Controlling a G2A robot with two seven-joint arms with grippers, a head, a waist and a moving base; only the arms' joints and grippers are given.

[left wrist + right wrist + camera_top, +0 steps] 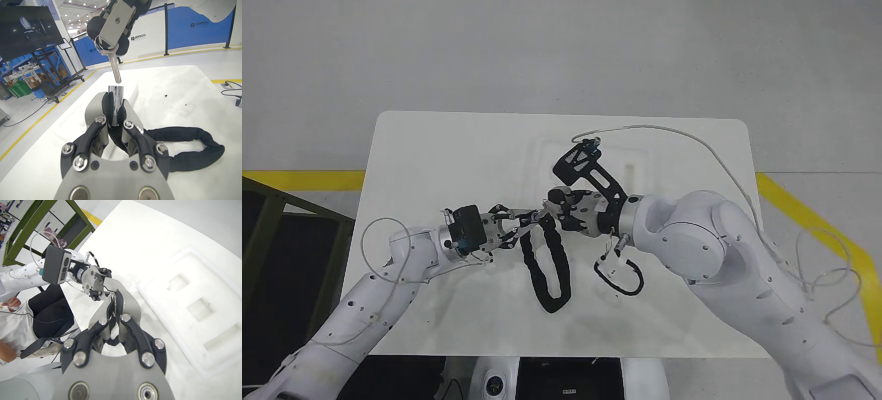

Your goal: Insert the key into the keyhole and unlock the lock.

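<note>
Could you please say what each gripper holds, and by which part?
Left gripper holds the lock by its metal cylinder; right gripper holds the key by its head.

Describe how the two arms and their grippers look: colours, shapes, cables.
The left arm and right arm have rounded glossy white shells, each with a thin white cable looping outside. The left gripper and right gripper have flat silver fingers with black textured pads, black curved link bars and round silver bolts.
</note>
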